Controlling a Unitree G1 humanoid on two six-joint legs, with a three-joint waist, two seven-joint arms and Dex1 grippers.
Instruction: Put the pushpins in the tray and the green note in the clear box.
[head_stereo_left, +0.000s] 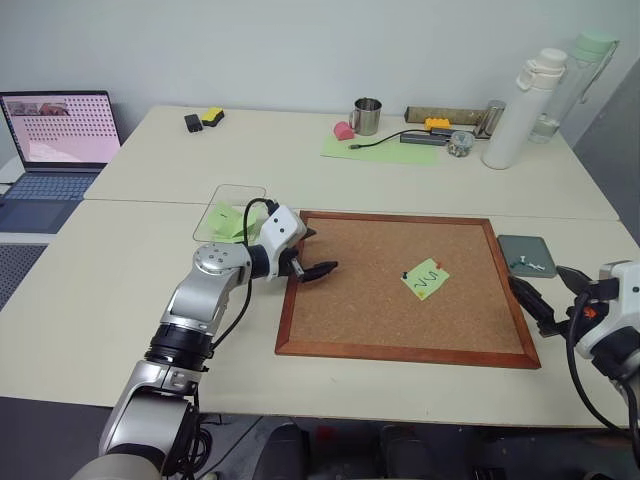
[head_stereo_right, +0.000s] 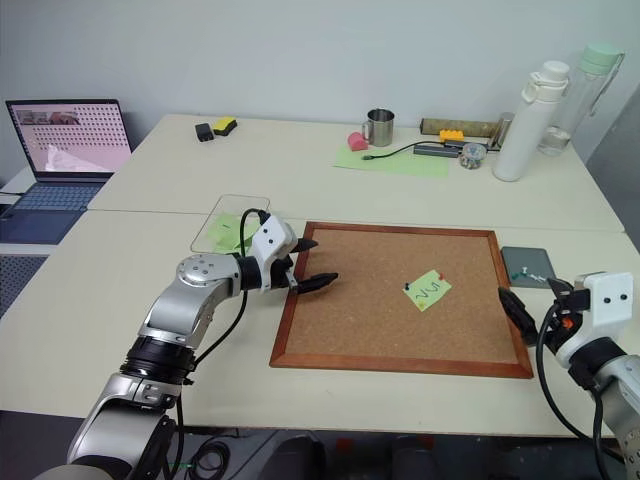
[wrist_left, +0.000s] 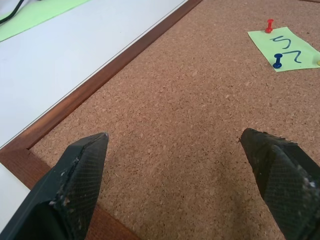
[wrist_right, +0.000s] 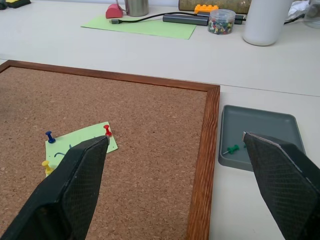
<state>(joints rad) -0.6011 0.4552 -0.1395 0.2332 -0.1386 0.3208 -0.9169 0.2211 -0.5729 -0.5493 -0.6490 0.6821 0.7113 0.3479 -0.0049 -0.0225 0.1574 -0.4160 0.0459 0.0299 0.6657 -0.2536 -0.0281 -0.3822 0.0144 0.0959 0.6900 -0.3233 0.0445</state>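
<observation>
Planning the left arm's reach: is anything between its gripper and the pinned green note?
Nothing visible: bare corkboard lies between the open left gripper and the green note, which pushpins hold down.

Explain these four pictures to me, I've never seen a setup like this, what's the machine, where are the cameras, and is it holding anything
It is a two-armed humanoid robot at a table. Two pictures come from cameras on its head, looking down; the other two sit on each wrist, looking along that hand's two black fingers. The left hand hovers open over the corkboard, the right hand open near the grey tray. Neither holds anything. A green note is pinned to the board by pushpins. A clear box sits left of the board.
</observation>
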